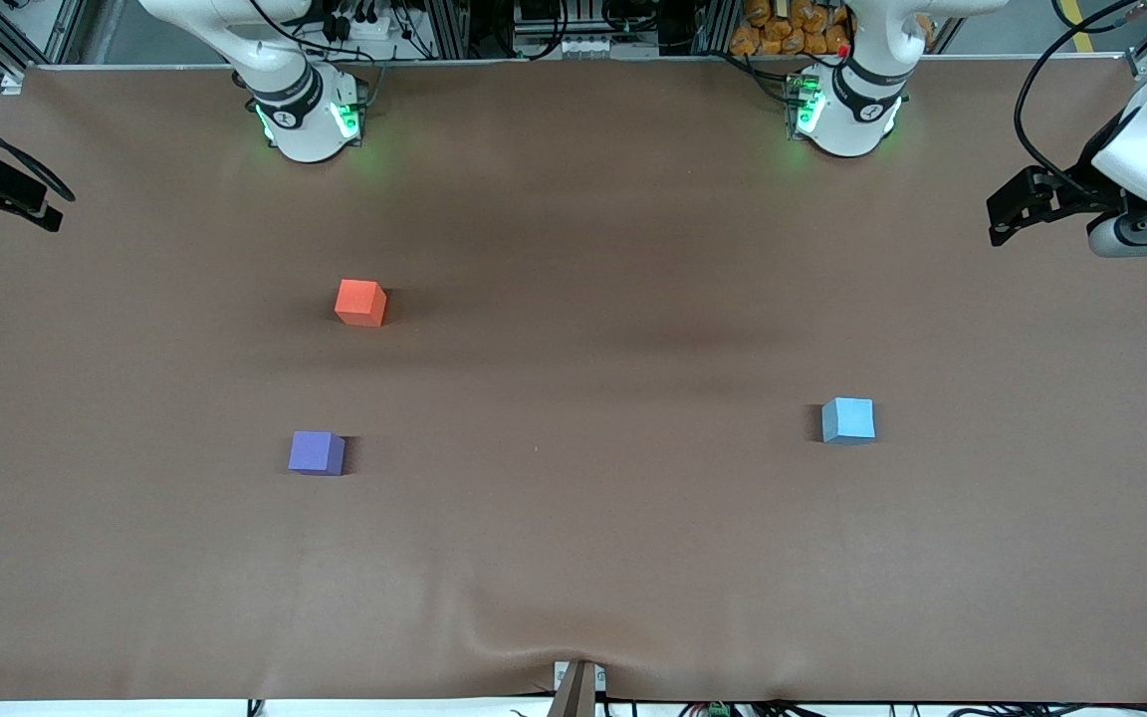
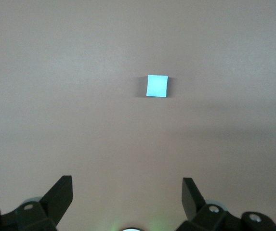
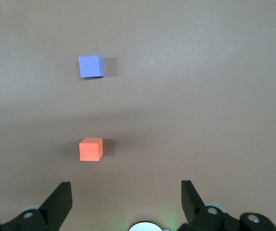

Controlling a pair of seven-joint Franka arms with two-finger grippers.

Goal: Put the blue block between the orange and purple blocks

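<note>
1. One wide brown cloth-covered table [image 1: 573, 558] fills your front view; its cover wrinkles at the edge nearest the front camera, and every block sits straight on it, none inside any holder.
2. Two white Franka arms stand at the edge farthest from the front camera, and both hang back at the table's ends. You see the left gripper [image 1: 1007, 214] up in the air over the left arm's end of the table. In the left wrist view its black fingers [image 2: 60, 195] are spread wide with nothing between them.
3. You see the right gripper [image 1: 6, 199] as a black shape over the right arm's end of the table. In the right wrist view its fingers [image 3: 60, 197] also stand wide apart, released and holding nothing.
4. Your small light sky-blue matte cube, the blue block [image 1: 848, 419], rests flat on the table toward the left arm's end, well apart from the other two. Being a cube, it has no long axis; it sits slightly turned against the table's edges. The left wrist view also shows it [image 2: 157, 85].
5. The bright orange-red matte cube, the orange block [image 1: 360, 302], lies toward the right arm's end, farther from the front camera than the purple one.
6. The dark violet-purple matte cube, the purple block [image 1: 316, 452], lies nearer the front camera, with bare table between it and the orange block.
</note>
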